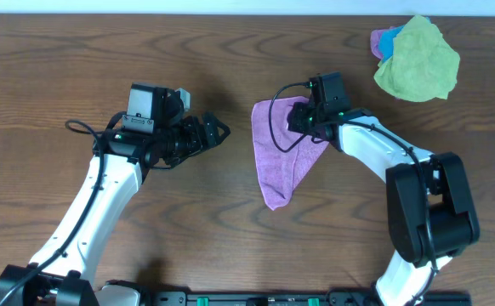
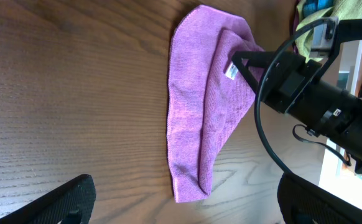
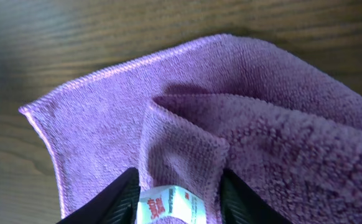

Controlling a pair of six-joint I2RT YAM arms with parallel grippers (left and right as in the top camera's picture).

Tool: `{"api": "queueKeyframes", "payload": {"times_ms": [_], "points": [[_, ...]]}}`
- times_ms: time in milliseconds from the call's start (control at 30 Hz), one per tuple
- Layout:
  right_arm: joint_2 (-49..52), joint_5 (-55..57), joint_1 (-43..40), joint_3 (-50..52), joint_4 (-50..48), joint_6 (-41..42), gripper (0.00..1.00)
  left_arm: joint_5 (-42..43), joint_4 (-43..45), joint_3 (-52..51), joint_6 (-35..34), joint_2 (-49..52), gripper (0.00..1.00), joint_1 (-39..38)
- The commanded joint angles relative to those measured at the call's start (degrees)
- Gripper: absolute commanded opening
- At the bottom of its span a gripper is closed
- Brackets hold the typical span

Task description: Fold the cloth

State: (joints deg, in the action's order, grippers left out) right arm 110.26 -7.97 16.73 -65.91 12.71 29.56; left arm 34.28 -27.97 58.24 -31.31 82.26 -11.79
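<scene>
Wooden table: cloth tagged corner sits inside right hand.

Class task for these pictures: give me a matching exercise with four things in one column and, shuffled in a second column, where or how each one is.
Column one
1 the cloth
2 yellow-green cloth
3 left gripper
4 right gripper

Column two
A bunched near the table's far right corner
B open over bare wood
C fingers either side of a raised purple fold
D purple, partly folded, mid-table

Pairs: 1-D, 2-A, 3-B, 4-C
</scene>
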Motion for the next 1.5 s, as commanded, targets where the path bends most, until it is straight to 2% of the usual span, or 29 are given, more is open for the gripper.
{"api": "queueKeyframes", "payload": {"times_ms": [0,100,200,233,400,700,933,1233,1300,1467], "points": [[1.5,-0.5,-0.2,0.0,-1.2,0.4,0.36,-0.2,0.2,1.1,0.4,0.1,0.95,-0.1],[1.9,-0.5,-0.2,0.0,-2.0,0.4,0.27,-0.2,0.2,1.1,0.4,0.1,0.95,-0.1],[1.9,-0.5,-0.2,0.0,-2.3,0.4,0.05,-0.2,0.1,1.1,0.4,0.1,0.95,-0.1],[1.9,-0.7,-0.2,-0.1,-2.1,0.4,0.01,-0.2,0.1,1.1,0.4,0.1,0.95,-0.1],[-0.8,-1.4,-0.2,-1.2,2.9,-0.3,0.01,-0.2,0.1,1.1,0.4,0.1,0.95,-0.1],[-19.5,8.2,-1.1,-1.7,27.8,-0.4,0.01,0.2,-0.3,1.1,0.4,0.1,0.95,-0.1],[-27.9,10.9,-0.9,-1.7,49.3,4.6,0.01,0.3,-0.2,1.1,-1.1,0.1,0.95,-0.1],[-29.2,17.6,1.1,-0.7,68.5,15.3,0.01,0.3,0.2,1.1,-2.6,0.1,0.95,-0.1],[-29.2,17.5,1.1,0.1,70.9,15.8,0.06,0.3,0.2,1.1,-2.6,0.1,0.95,-0.1],[-29.4,16.9,1.4,0.5,71.3,13.9,0.42,0.3,0.2,1.1,-2.6,0.1,0.95,-0.1]]}}
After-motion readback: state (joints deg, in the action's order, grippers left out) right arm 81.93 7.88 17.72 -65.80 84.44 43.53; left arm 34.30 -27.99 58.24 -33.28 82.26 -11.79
